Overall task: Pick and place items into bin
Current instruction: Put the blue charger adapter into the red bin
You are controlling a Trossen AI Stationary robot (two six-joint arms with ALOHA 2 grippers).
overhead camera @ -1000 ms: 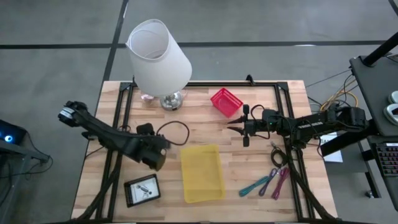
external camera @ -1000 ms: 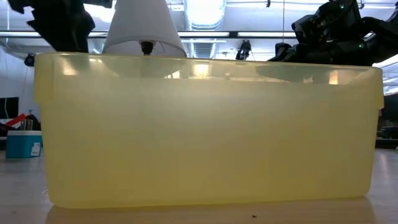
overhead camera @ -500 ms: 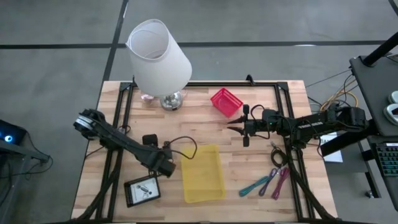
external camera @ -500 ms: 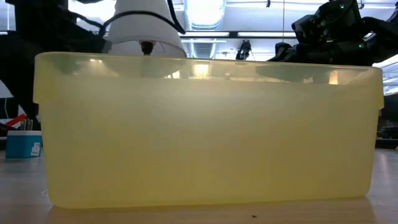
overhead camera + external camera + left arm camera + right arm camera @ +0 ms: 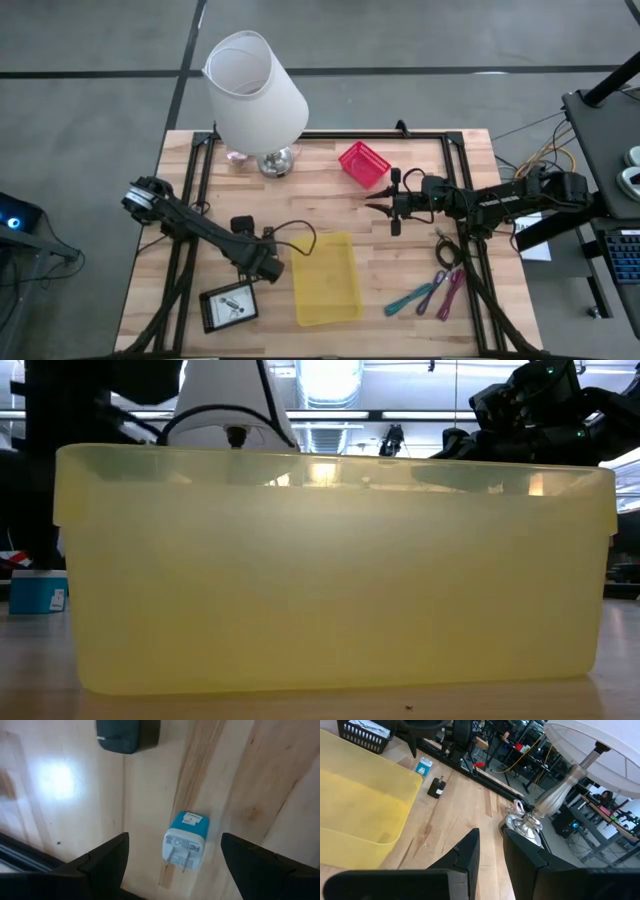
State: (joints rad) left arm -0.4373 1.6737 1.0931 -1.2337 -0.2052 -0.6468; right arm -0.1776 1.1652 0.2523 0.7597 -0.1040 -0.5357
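Observation:
A small blue-and-white plug charger (image 5: 185, 840) lies flat on the wooden table, with a black adapter (image 5: 120, 732) beyond it. My left gripper (image 5: 175, 836) is open, one finger on either side of the charger, touching nothing. In the high view it (image 5: 268, 266) sits just left of the yellow bin (image 5: 325, 278). My right gripper (image 5: 380, 207) is shut and empty at mid-table, right of the bin's far end. Teal and purple strips (image 5: 430, 294) and a black coiled cable (image 5: 446, 250) lie at the near right.
A big white lamp (image 5: 255, 92) stands at the far left and a red basket (image 5: 363, 163) at the far middle. A dark tray (image 5: 228, 305) with small pale things lies near the left gripper. The bin (image 5: 330, 570) fills the low view.
My left gripper has gone toward the table's near edge and toward the yellow bin, coming down low over the table, then has kept nearly still. My right arm has kept still.

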